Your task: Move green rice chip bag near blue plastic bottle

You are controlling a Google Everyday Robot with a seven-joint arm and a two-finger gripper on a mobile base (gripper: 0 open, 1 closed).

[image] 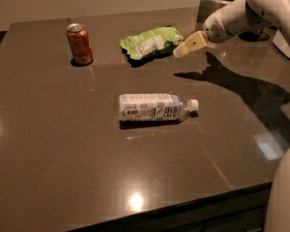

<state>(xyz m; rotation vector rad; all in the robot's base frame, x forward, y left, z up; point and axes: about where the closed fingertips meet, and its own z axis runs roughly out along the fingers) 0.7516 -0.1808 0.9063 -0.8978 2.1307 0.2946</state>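
Green rice chip bag (151,41) is lying flat toward the 12 o'clock edge of the table (48,149). Blue plastic bottle (152,107) is lying on its side at the bag's 6 o'clock, well apart, cap pointing to 3 o'clock. My gripper (187,45) is hovering just beside the bag at its 3 o'clock; it's spread wide. Soda can (79,43) is standing upright at the bag's 9 o'clock.

kitchen: dark counter (63,153), pincer (182,50) above it
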